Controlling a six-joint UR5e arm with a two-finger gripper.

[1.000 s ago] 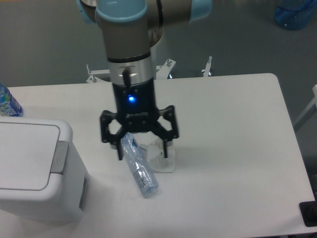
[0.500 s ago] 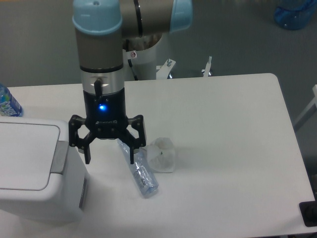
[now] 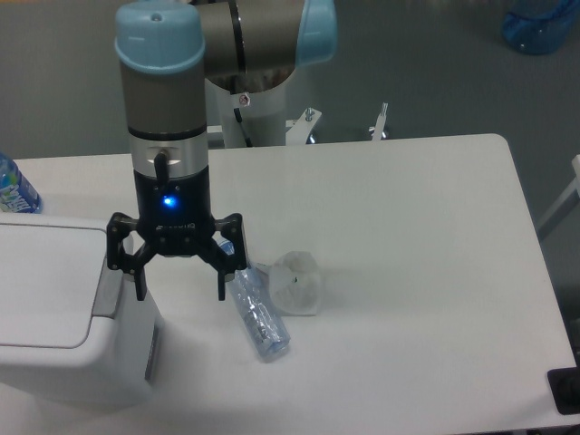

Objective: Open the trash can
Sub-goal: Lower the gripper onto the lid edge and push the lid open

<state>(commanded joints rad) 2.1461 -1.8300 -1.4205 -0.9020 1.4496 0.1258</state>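
Your end effector [image 3: 178, 288] has slid left off the crushed bottle [image 3: 256, 313], fingers spread wide and empty, reaching the trash can [image 3: 63, 313] latch edge (lid still shut).

A white table [image 3: 408, 208] fills most of the view. Near its middle lies a crushed clear plastic bottle [image 3: 258, 313] with a blue label, and a crumpled clear plastic piece [image 3: 299, 283] sits just right of it, touching. At the far left edge stands a blue-labelled bottle [image 3: 14, 190]. A blue container [image 3: 541, 23] sits on the grey floor, far right.
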